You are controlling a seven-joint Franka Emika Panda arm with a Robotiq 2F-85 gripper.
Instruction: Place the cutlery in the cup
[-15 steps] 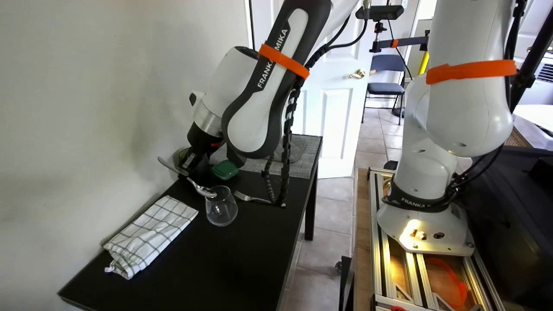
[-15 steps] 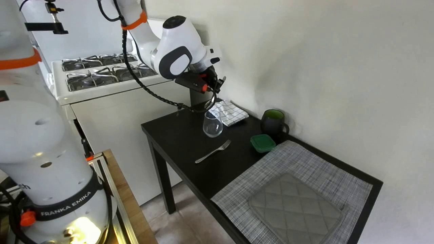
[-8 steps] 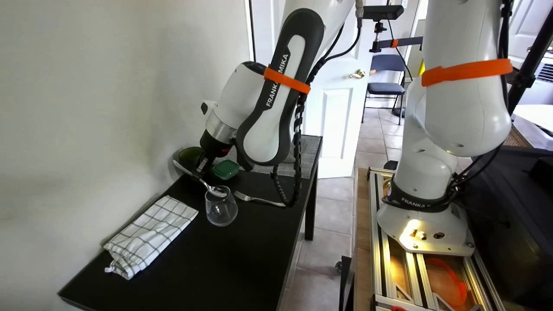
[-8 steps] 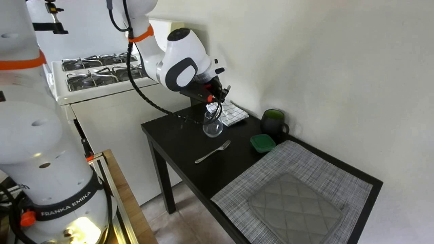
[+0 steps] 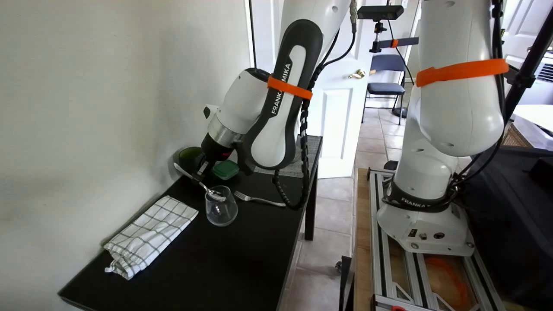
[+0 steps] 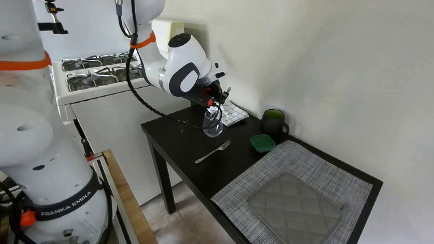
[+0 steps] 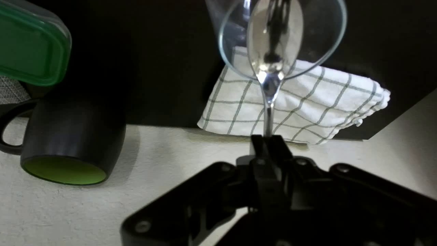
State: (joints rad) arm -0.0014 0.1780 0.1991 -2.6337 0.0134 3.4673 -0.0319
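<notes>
While the gripper (image 7: 267, 137) clasps it, the tilted spoon (image 7: 271, 78) seemingly reaches inside the glass (image 5: 221, 212).

One spoon (image 7: 271, 77), one fork (image 6: 213, 152), one glass (image 5: 222, 214), one mug (image 7: 73, 133).

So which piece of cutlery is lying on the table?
The fork, flat on the black table; the spoon is held up in the gripper.

From afar I get mirror gloss off the metal spoon (image 7: 272, 65), softer shine off the metal fork (image 6: 213, 152); the glass (image 5: 221, 214) looks smooth, the cloth (image 5: 152, 233) soft, the mug (image 7: 73, 136) matt, the lid (image 7: 27, 48) smooth plastic, the mat (image 6: 250, 186) coarsely woven.
</notes>
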